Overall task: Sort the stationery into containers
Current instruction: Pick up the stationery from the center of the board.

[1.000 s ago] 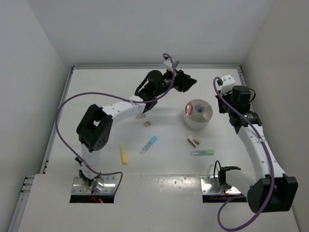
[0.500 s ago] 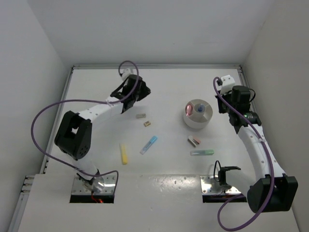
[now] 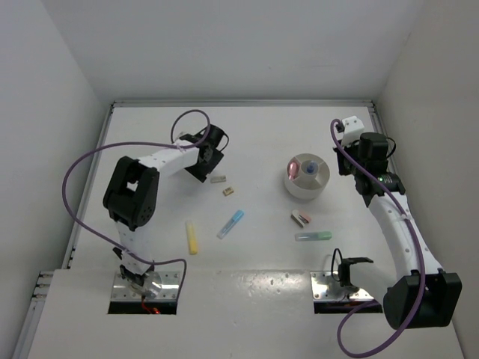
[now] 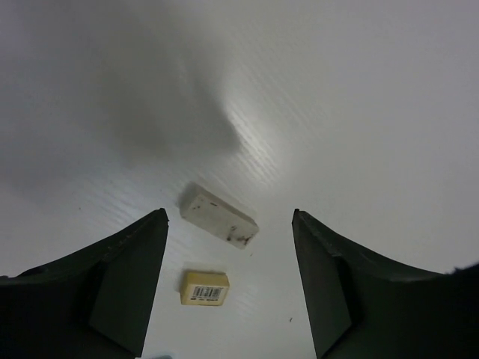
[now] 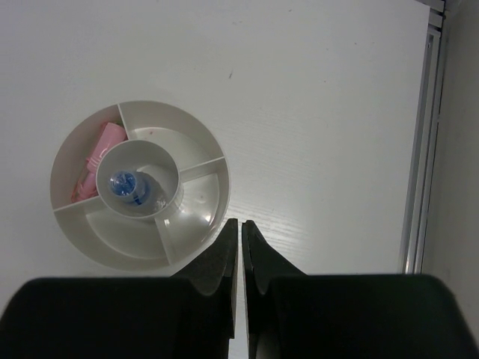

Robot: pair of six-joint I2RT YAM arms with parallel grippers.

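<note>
- Sorted so far: the white dish [image 5: 191, 233], centre-left in the right wrist view, holds pink sticks [image 5: 101, 149] in its upper-left compartment and the blue-capped bottle [image 5: 126, 184] in its middle cup.
- Not yet sorted, lying on the table: white eraser [image 4: 218, 216], tan block [image 4: 204, 287], yellow stick [image 3: 191, 237], blue stick [image 3: 231, 224], green stick [image 3: 313, 236], brown-pink blocks [image 3: 301, 218].
- The left gripper [image 4: 228, 217] hangs wide open over the eraser, holding nothing; that looks like the next pick.
- The right gripper [image 5: 240, 224] is pressed closed on nothing, off the dish's right side.

White surface [image 3: 262, 142] is enclosed by plain white walls [image 3: 52, 112] on three sides. Two metal plates [image 3: 329, 288] are set in cutouts at its near edge. A grey metal rail [image 5: 419, 149] is seen along its right edge.
</note>
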